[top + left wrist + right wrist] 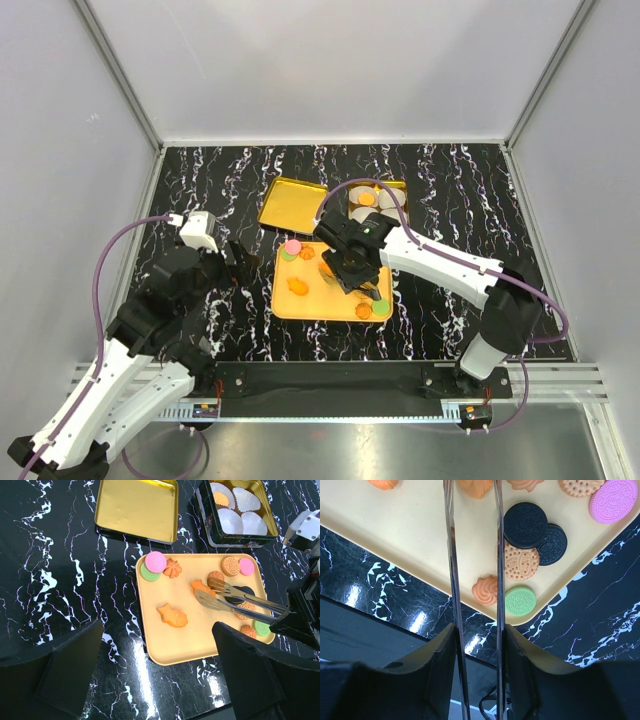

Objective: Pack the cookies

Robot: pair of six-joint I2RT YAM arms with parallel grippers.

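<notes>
Several cookies lie on the yellow-orange tray (195,640): a pink disc (155,561), an orange fish shape (172,616), black discs (525,524), an orange swirl (486,590) and a green disc (520,600). My right gripper (477,645) is shut on metal tongs (235,602). The tong blades stand apart over the tray, either side of another orange fish cookie (202,587). One orange cookie (220,499) sits in a paper cup in the tin (207,517). My left gripper (157,680) is open and empty above the table, off the tray's far left corner.
The tin (378,200) with white pleated paper cups stands behind the tray. Its gold lid (293,205) lies to the left of it. The right arm (440,262) reaches across the tray's right side. White walls enclose the black marbled table.
</notes>
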